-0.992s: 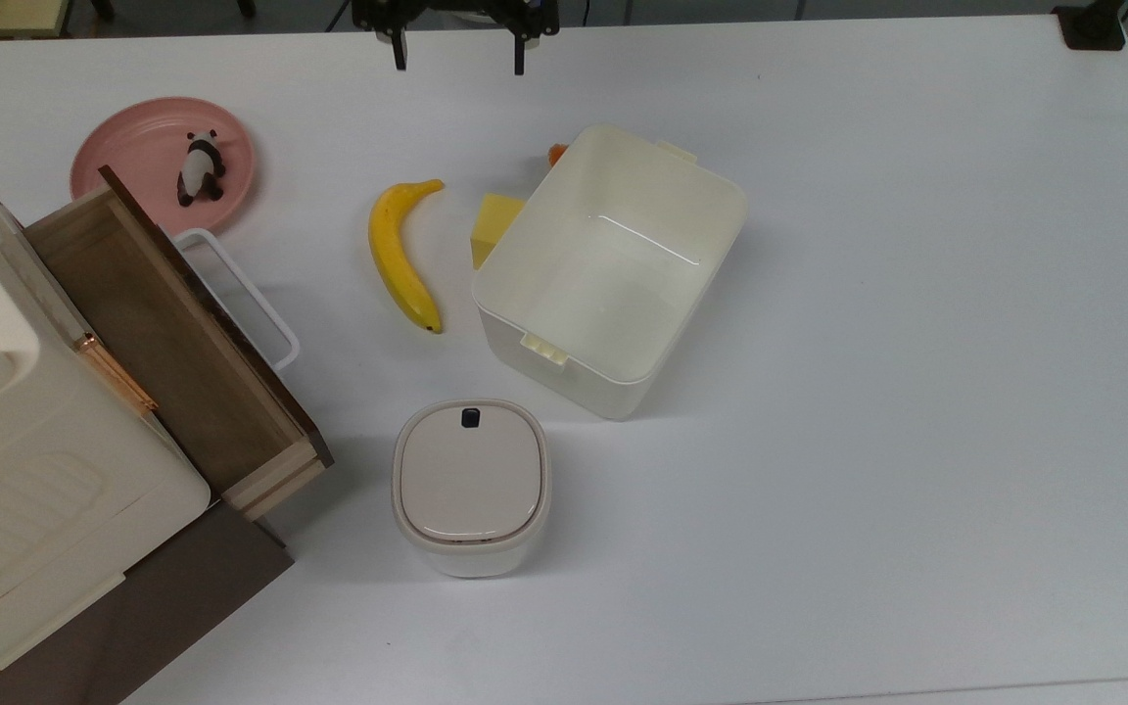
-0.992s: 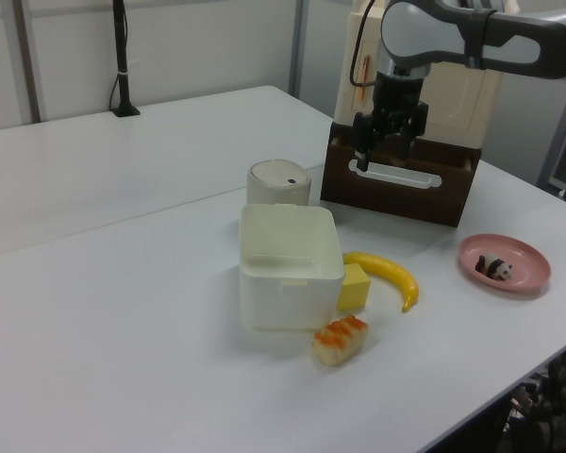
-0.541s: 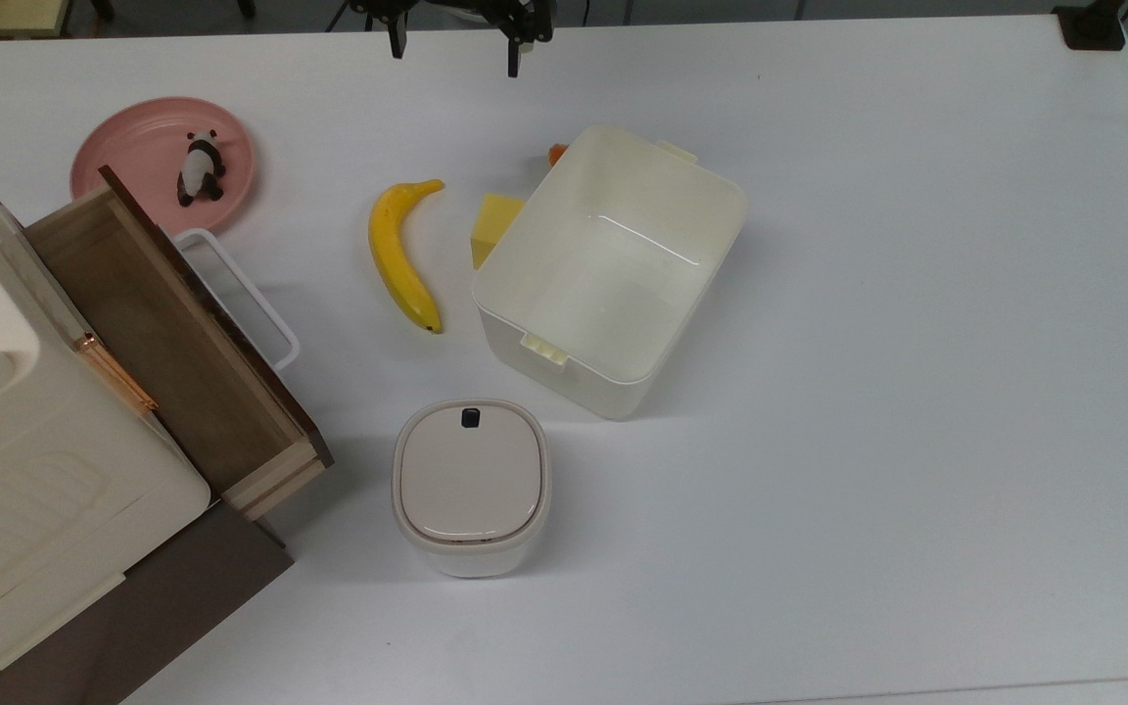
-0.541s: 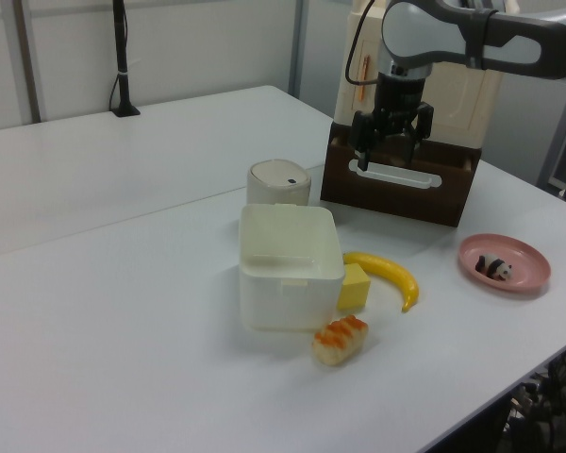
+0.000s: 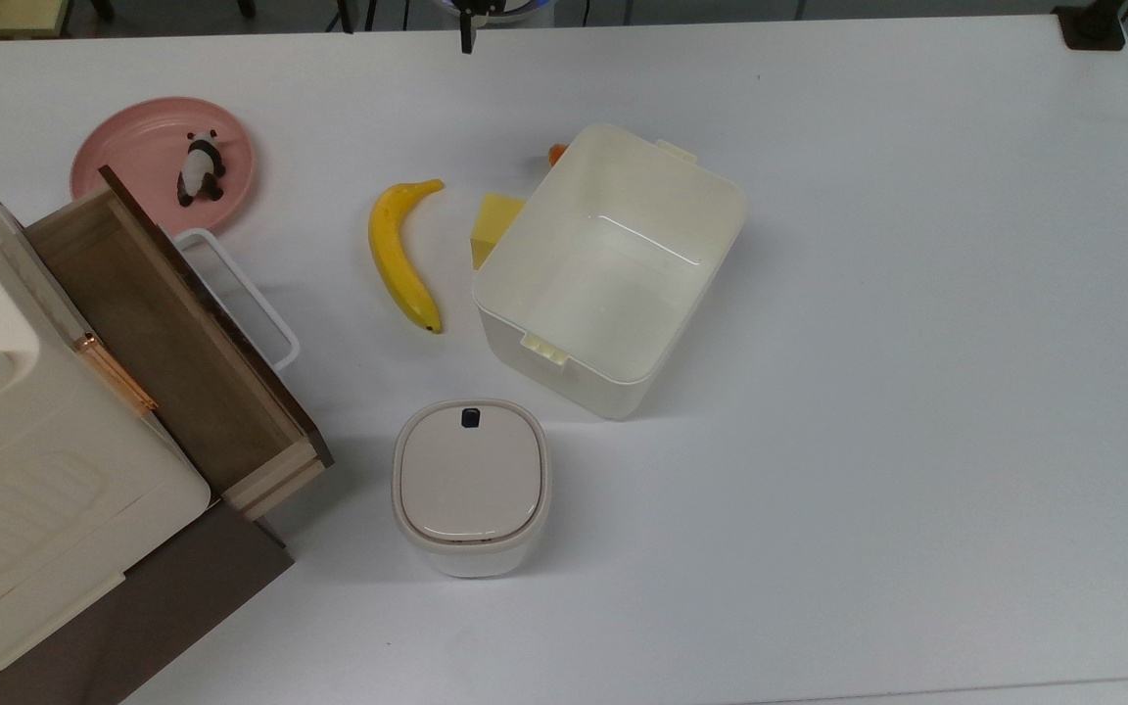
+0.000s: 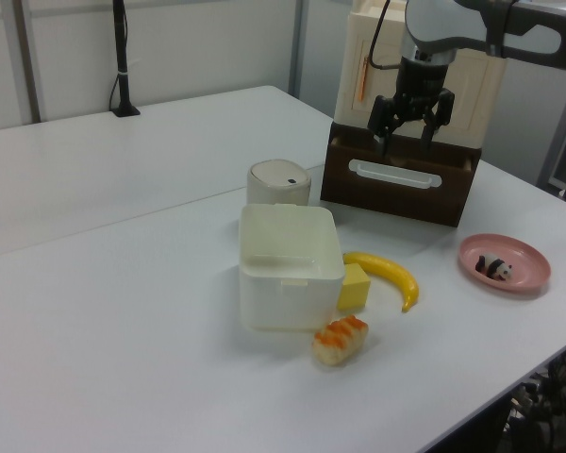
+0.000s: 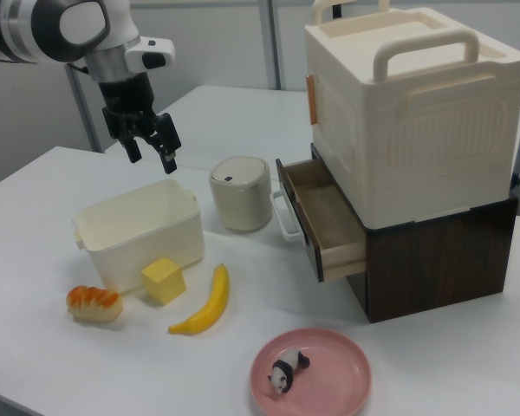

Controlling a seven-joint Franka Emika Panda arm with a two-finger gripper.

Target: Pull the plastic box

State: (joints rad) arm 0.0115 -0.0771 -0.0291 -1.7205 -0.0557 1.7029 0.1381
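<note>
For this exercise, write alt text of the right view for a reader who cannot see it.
A robot arm's open gripper hangs above a cream plastic box on a white table. Before the box lie a bread roll, a yellow block and a banana; beside it stand a lidded bin and a cabinet with an open drawer.

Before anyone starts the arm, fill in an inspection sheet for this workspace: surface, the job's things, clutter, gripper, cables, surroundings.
Surface: white table, no spills seen.
Job's things: plastic box upright, open-topped, empty.
Clutter: yellow block close against the box's side; bread roll and banana nearby; lidded bin; pink plate carrying a panda figure; cabinet with its wooden drawer pulled open.
Gripper: gripper open, holding nothing, raised above the table, apart from the box.
Cables: dark cable running up behind the arm.
Surroundings: black pole at the table's far edge.
</note>
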